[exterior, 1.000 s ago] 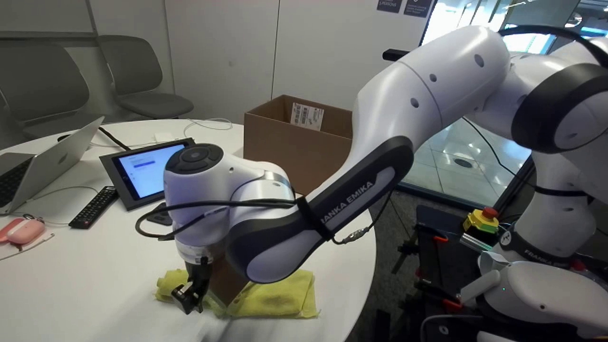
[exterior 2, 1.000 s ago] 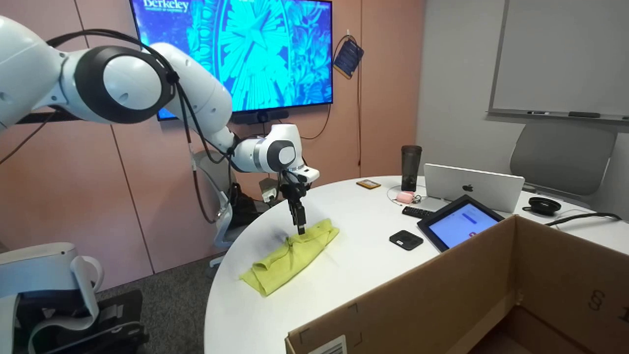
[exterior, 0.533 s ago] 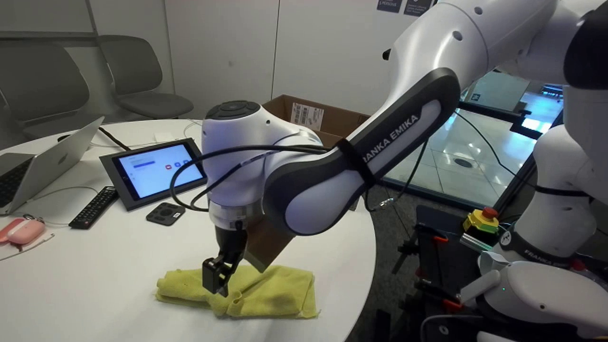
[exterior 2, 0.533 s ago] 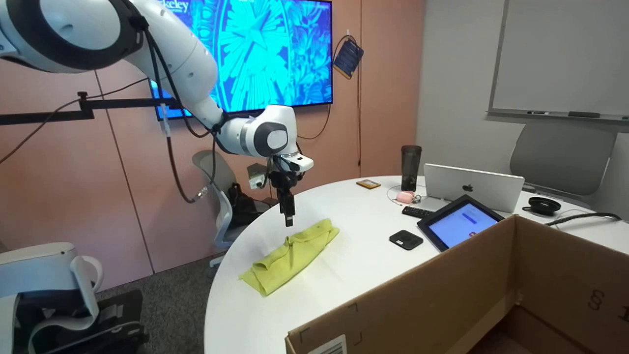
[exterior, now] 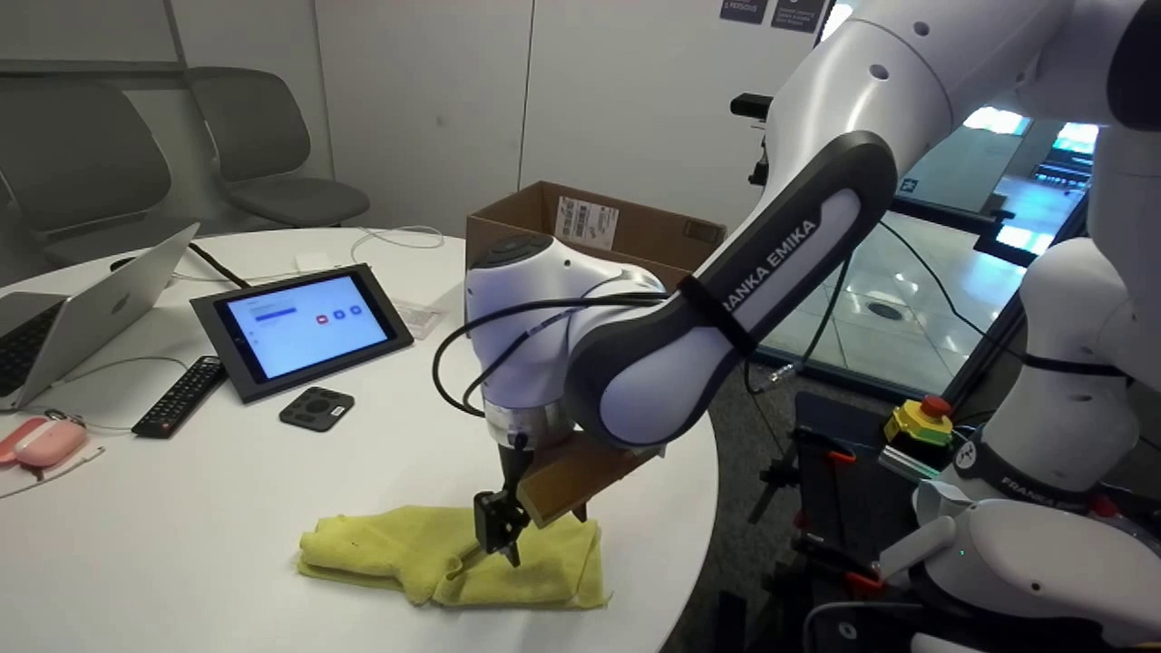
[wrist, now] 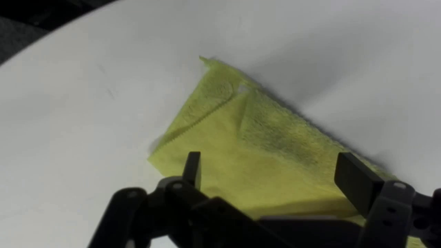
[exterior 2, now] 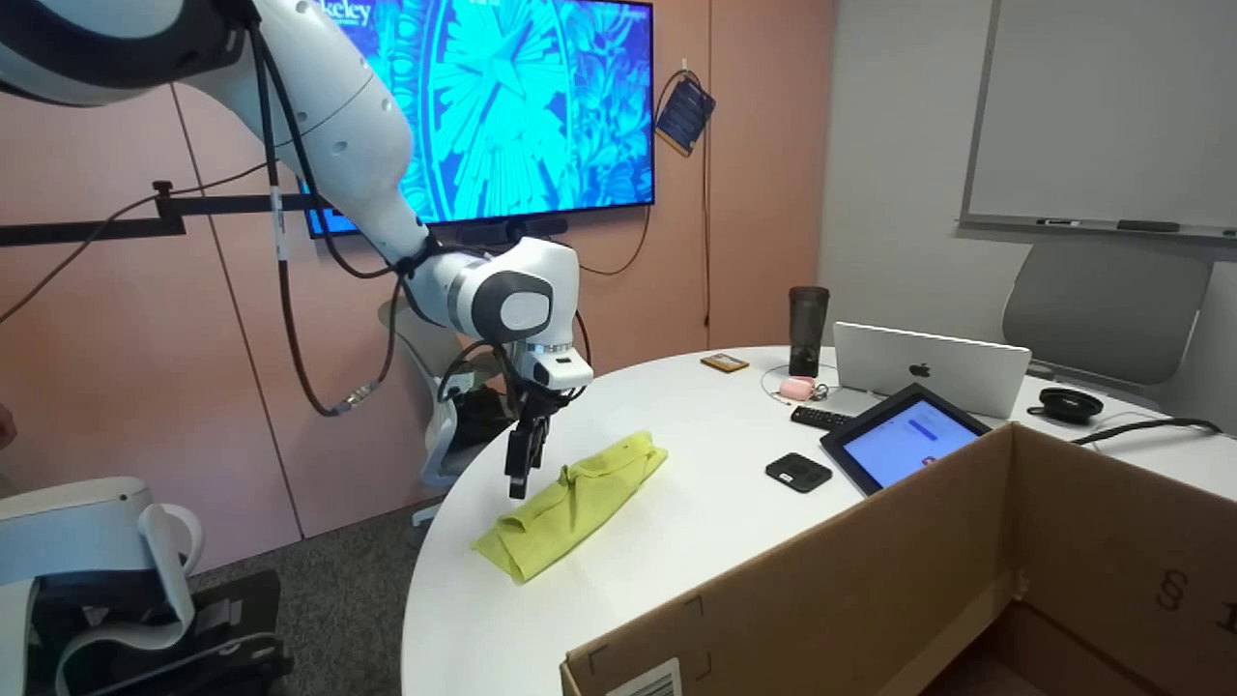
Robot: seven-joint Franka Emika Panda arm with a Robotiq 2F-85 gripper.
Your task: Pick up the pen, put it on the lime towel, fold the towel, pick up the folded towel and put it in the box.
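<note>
Towel (exterior: 422, 555), yellow-green and folded into creased layers, is lying on the white table (exterior: 209, 535) at the lower middle of the frame in an exterior view. In the wrist view it is running from the upper middle toward the lower right, and a small whitish tag (wrist: 243, 88) is showing near its top corner. The gripper (wrist: 268, 154) is hanging over the towel, its two fingers (wrist: 193, 168) standing wide apart, one left of lower centre and one toward the lower right, with yellow-green showing through the gap; the views are not making clear whether the tips are touching the towel. In both exterior views the white arm (exterior: 653, 385) is bending over the table and the fingers are pointing downward.

The box, brown cardboard (exterior: 653, 231), is standing at the upper middle of the frame in an exterior view, partly behind the arm, and a white label (exterior: 587, 222) is showing on its inner side. In an exterior view the box (exterior 2: 821, 570) is filling the lower right, well apart from the towel. In an exterior view a tablet (exterior: 308, 322) is glowing left of centre, and a remote (exterior: 180, 396) is lying just beside it. A lit screen (exterior 2: 503, 106) is hanging at the upper middle of an exterior view.
</note>
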